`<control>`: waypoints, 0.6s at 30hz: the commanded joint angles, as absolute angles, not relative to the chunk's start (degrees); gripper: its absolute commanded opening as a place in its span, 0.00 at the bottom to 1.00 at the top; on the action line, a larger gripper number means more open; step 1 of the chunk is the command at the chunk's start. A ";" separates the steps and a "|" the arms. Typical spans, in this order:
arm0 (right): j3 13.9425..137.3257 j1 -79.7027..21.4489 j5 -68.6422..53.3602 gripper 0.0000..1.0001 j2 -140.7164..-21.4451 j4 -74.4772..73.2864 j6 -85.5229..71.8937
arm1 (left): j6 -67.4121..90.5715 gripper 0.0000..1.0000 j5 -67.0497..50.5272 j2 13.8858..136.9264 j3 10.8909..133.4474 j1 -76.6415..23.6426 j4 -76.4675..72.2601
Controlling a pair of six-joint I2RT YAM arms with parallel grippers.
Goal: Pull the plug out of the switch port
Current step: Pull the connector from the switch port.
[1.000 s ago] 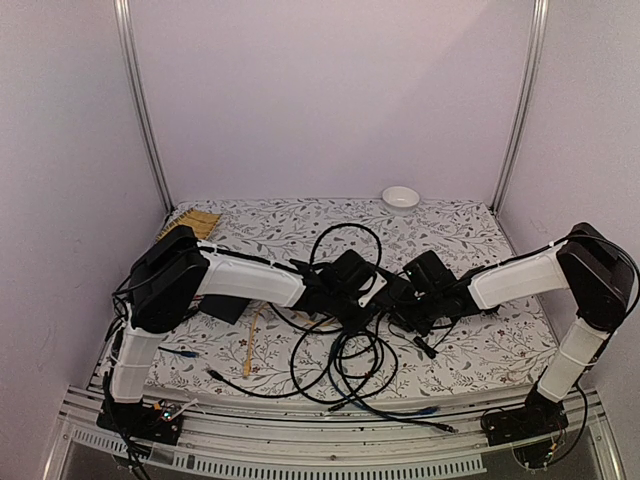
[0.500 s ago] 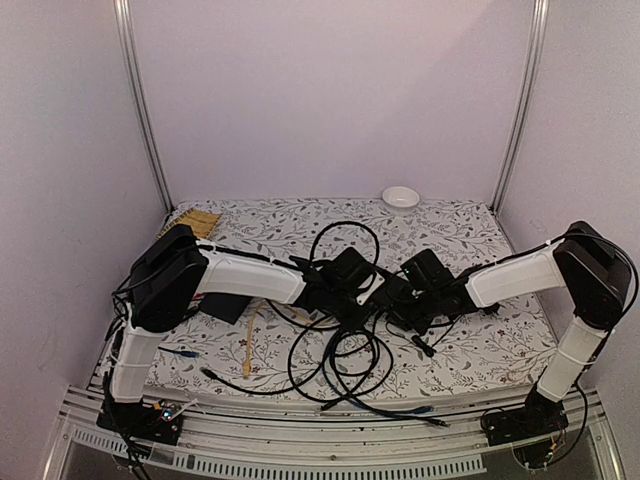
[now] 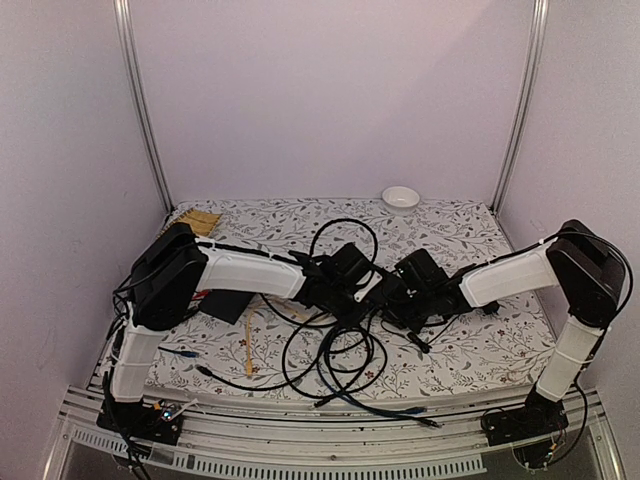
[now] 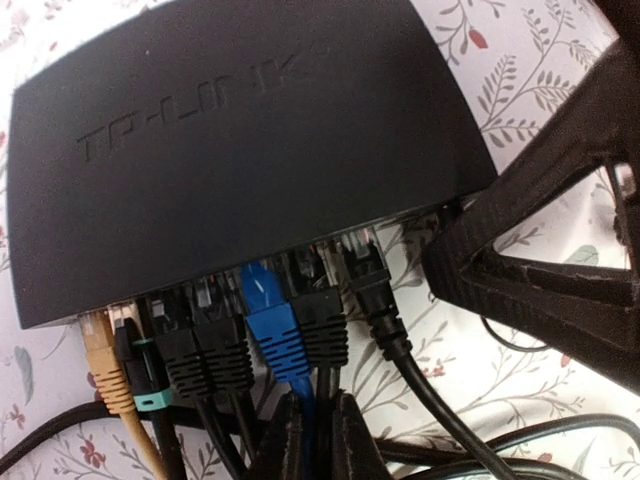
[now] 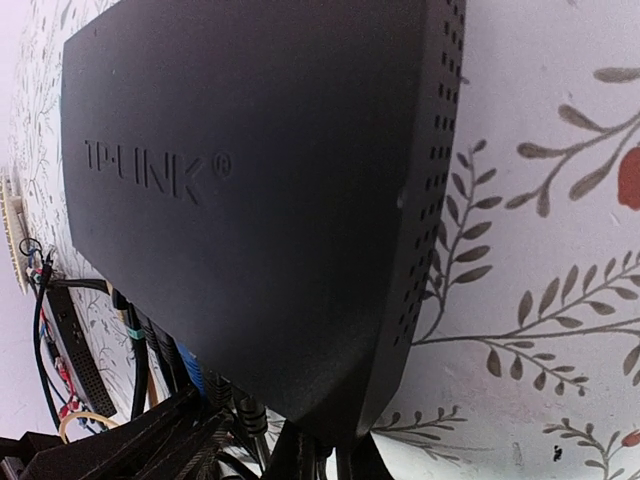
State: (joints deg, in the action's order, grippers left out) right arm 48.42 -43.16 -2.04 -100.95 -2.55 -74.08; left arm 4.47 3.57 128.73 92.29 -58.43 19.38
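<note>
Switch (image 4: 240,150) at bench (image 3: 480,235) centre, blue plug (image 4: 268,305) seated; left jaws clenched on its cable (image 4: 303,388), right jaws closed at switch corner: pull straight out along port axis, steadying switch.

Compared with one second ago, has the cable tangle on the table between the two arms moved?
Yes. The cable tangle shifted slightly left and away from the front rail.

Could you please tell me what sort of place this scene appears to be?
Most likely a robotics lab test cell: plain walls framed by aluminium posts, two robot arms bolted at the edge of a floral-covered table, and a network switch amid tangled cables.
</note>
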 commanded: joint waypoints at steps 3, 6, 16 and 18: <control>47.37 -47.82 -8.26 0.02 -107.66 -6.19 -74.63 | 3.43 0.00 -0.06 131.90 94.90 -58.80 18.64; 47.26 -48.47 -9.01 0.02 -108.51 -5.47 -75.34 | 3.26 0.00 -0.34 132.34 95.46 -59.02 18.63; 46.24 -49.91 -9.20 0.02 -108.92 -4.47 -78.08 | 3.15 0.00 -0.04 132.57 95.62 -59.09 18.65; 44.81 -49.65 -8.02 0.02 -107.26 -4.81 -78.98 | 3.48 0.00 0.25 132.14 95.00 -59.03 18.59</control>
